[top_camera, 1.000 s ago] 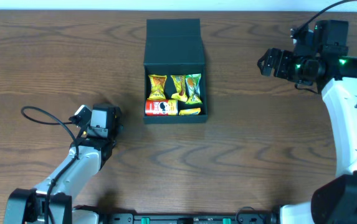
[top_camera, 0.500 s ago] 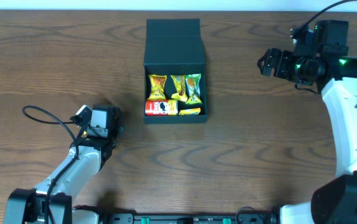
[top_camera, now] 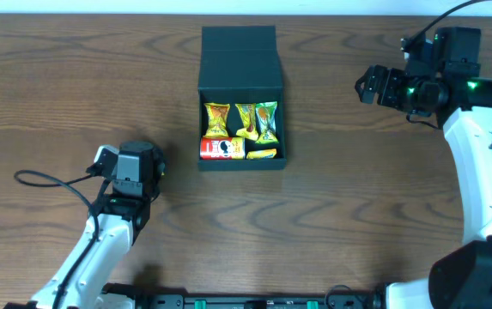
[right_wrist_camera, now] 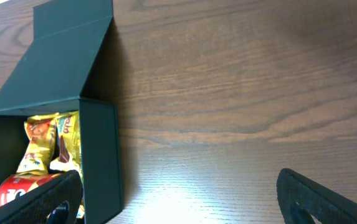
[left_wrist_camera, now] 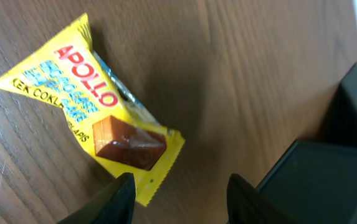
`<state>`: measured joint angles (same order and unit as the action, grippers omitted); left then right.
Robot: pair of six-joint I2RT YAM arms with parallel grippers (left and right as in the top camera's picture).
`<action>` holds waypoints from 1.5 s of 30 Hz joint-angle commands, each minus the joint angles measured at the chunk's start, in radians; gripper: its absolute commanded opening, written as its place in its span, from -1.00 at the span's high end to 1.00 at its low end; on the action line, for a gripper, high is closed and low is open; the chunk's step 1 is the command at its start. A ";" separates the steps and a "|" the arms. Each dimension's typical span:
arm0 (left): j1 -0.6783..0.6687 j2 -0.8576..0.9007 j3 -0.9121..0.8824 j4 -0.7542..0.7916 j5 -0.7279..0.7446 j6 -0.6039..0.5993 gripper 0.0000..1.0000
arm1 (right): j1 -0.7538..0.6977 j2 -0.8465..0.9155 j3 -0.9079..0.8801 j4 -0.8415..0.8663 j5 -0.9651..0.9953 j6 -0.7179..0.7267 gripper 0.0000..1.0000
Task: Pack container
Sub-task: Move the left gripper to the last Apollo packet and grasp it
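The left hand [left_wrist_camera: 178,186], released and empty, is being repositioned over a yellow Apollo packet [left_wrist_camera: 91,118], likely next for the container [top_camera: 239,60].

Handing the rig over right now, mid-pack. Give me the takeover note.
The left end effector is open above a yellow Apollo cake packet lying on the wooden table, not gripping it.
The right end effector is open and empty, off to the side of the dark teal square cardboard box.
Done: lid open, several snack packets inside.
Left: pick the Apollo packet, box it, probably close the lid.
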<state>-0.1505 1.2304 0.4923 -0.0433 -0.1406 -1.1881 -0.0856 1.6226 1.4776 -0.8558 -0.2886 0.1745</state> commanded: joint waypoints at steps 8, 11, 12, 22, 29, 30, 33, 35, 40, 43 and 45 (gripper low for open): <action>0.094 -0.018 0.000 0.019 -0.029 -0.051 -0.05 | 0.009 -0.001 -0.001 0.000 -0.008 0.005 -0.99; 0.106 -0.013 0.001 0.017 -0.015 -0.026 -0.11 | 0.009 -0.001 -0.001 0.000 -0.008 0.004 -0.98; 0.106 -0.013 0.000 0.017 -0.016 -0.019 -0.12 | 0.009 -0.001 -0.001 0.000 -0.008 0.004 -0.98; 0.106 -0.013 0.000 -0.002 -0.092 0.029 -0.02 | 0.009 -0.001 -0.001 0.004 -0.008 0.004 -0.99; 0.113 0.003 0.006 0.031 -0.102 -0.057 -0.03 | 0.019 -0.001 -0.001 0.003 -0.008 0.004 -0.99; 0.113 0.012 0.011 0.031 -0.102 -0.056 -0.03 | 0.022 -0.001 -0.001 0.003 -0.008 0.004 -0.99; 0.113 0.056 0.028 0.031 -0.095 -0.045 -0.05 | 0.034 -0.001 -0.001 0.004 -0.007 0.004 -0.99; 0.113 0.093 0.039 0.035 -0.077 -0.041 -0.09 | 0.040 -0.001 -0.001 0.004 -0.007 0.004 -0.99; 0.113 0.147 0.061 0.056 -0.034 -0.014 -0.19 | 0.042 -0.001 -0.001 0.003 -0.007 0.004 -0.98; 0.113 0.148 0.061 0.058 -0.043 -0.007 -0.22 | 0.042 -0.001 -0.001 0.007 -0.007 0.004 -0.98; 0.113 0.149 0.061 0.058 -0.050 -0.001 -0.24 | 0.043 -0.001 -0.001 0.010 -0.007 0.004 -0.99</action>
<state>-0.0425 1.3708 0.5262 0.0124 -0.1829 -1.2098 -0.0509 1.6226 1.4776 -0.8497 -0.2897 0.1749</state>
